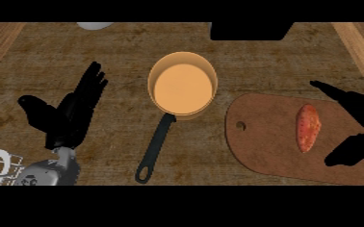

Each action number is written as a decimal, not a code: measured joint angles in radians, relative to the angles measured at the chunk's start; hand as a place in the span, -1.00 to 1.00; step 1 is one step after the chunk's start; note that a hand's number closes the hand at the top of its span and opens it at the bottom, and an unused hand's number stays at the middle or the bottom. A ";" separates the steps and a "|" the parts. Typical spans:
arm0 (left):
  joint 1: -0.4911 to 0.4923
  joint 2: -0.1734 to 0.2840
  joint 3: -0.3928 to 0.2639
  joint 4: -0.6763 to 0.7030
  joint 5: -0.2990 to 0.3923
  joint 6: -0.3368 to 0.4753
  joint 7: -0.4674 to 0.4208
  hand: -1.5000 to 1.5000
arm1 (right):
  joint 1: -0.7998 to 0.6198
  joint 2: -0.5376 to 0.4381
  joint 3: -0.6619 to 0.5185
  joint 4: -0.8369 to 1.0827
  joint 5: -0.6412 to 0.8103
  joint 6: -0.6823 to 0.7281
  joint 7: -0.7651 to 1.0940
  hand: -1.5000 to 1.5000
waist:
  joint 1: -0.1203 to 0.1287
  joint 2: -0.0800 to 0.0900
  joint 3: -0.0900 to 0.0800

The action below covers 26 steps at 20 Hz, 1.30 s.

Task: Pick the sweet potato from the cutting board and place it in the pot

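Brown counter — my right hand spread wide beside the sweet potato; I should straddle it lengthwise — left hand rests open.

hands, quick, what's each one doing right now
Left hand: open, holding nothing.
Right hand: open around the sweet potato, not gripping it yet.

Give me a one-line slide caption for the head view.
Right hand open around the sweet potato on the cutting board; orange pot waits left of it; left hand rests open.
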<state>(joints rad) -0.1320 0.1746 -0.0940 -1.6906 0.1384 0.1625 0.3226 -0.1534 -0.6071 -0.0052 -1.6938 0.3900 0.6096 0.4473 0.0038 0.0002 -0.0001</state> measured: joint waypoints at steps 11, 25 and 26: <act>0.014 -0.027 0.031 0.001 -0.021 -0.031 -0.003 0.00 | -0.038 0.072 0.062 0.119 0.186 0.021 -0.033 -1.00 | -0.001 0.000 0.000; 0.030 -0.067 0.039 0.022 -0.061 -0.059 -0.040 0.00 | -0.055 0.120 0.029 0.214 0.275 -0.009 -0.236 1.00 | -0.002 0.000 0.000; 0.035 -0.069 0.039 0.013 -0.061 -0.060 -0.033 0.00 | -0.052 0.121 0.028 0.218 0.285 -0.020 -0.257 1.00 | -0.002 0.000 0.000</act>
<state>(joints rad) -0.0966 0.1053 -0.0546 -1.6778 0.0774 0.1023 0.2898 -0.2057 -0.4857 0.0229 -1.4756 0.6753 0.5891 0.1901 0.0015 -0.0001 -0.0001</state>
